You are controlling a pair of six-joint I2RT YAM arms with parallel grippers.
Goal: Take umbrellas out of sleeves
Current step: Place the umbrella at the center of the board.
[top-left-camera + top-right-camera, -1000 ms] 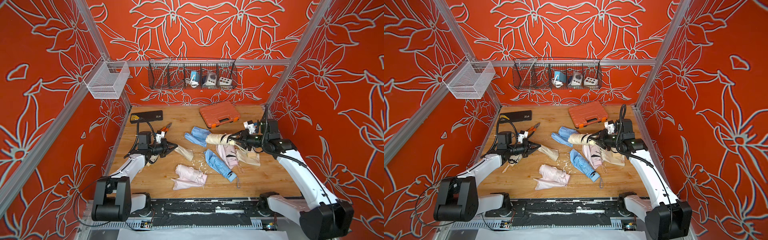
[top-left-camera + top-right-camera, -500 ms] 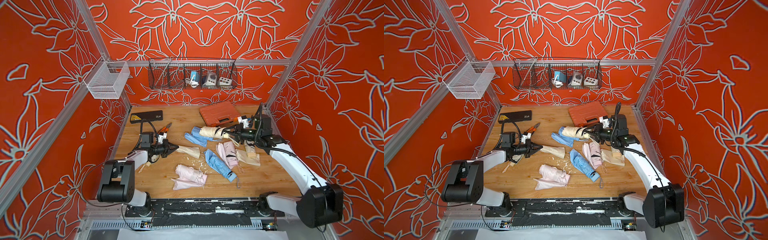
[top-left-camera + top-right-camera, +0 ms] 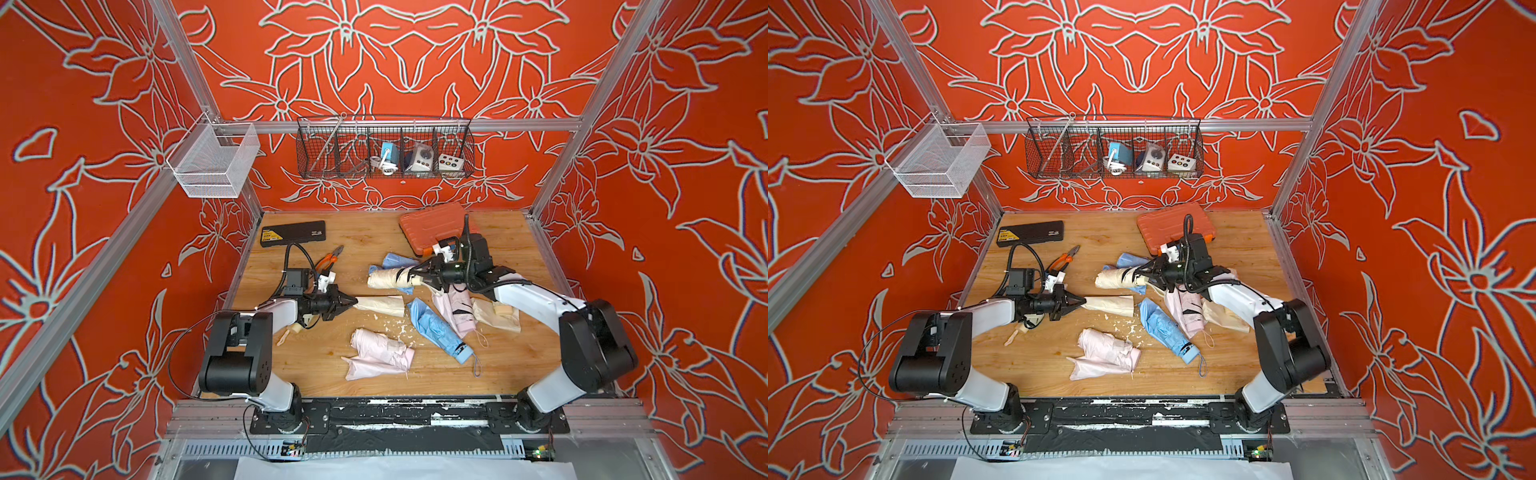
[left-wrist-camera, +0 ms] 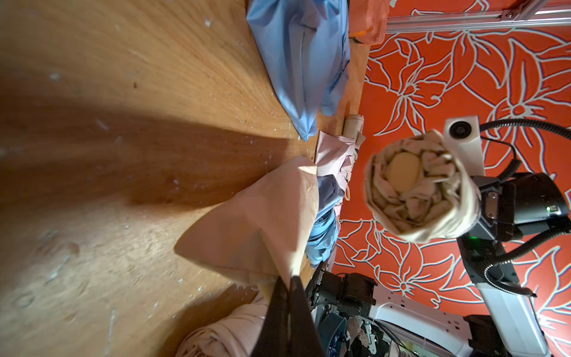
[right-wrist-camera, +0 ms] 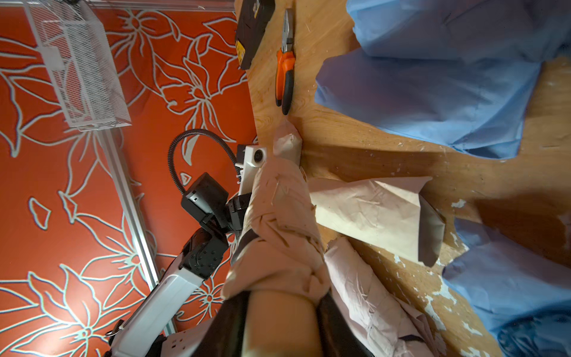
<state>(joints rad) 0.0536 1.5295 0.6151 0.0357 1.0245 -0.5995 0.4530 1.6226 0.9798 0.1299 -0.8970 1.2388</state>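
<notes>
1. Well, your left gripper [image 3: 352, 300] was pinched tight on one end of the cream sleeve [image 3: 381, 306]. The limp tube ran out over the wooden table [image 3: 316, 365] toward the blue umbrella [image 3: 436, 330].
2. Your right gripper [image 3: 415, 276] was clamped around the handle end of the cream umbrella [image 3: 384, 277]. You held it level, off the table, just beyond the sleeve and clear of it.
3. In the left wrist view, the umbrella's rolled tip faced the camera, apart from the sleeve.
4. A pink umbrella [image 3: 380, 353] lay nearer the front edge, away from both grippers.
</notes>
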